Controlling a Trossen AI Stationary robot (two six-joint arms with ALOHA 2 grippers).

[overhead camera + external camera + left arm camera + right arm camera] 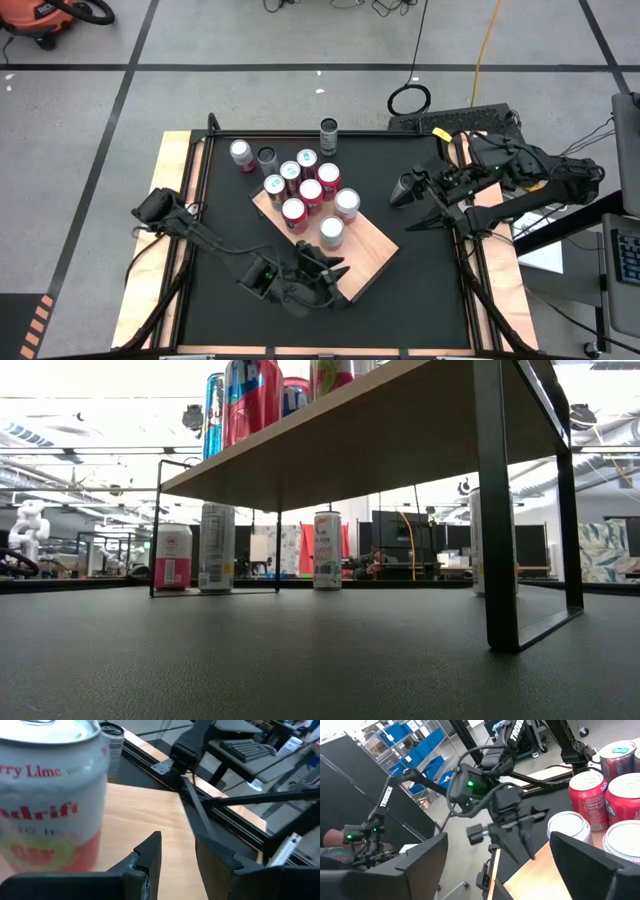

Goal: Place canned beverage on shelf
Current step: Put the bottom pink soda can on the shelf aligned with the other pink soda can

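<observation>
Cans already crowd the thick pale wooden shelf [365, 255]: eight stand upright on it in the high view, red-bodied ones and silver-topped ones packed in rows toward its far end, while the near end is bare wood. Three more cans wait on the black counter [420, 290] beyond the shelf: a pink-and-white can [241, 154], a dark-topped can [266, 158] just beside it, and a grey-and-white can [328, 135] a little apart. So I judge the job a good part done, with those three and one by the right end effector left to load.

The left end effector [335, 275] hovers over the shelf's bare near end, its fingers [150, 852] parted only narrowly and gripping nothing. A white-and-pink can lettered "Lime" [50, 795] stands on the wood just beside it, touching neither finger, which reads as a can set down and released.

The right end effector [418, 205] hangs above the counter off the shelf's far side, well apart from the other three waiting cans, spread wide and empty.
</observation>
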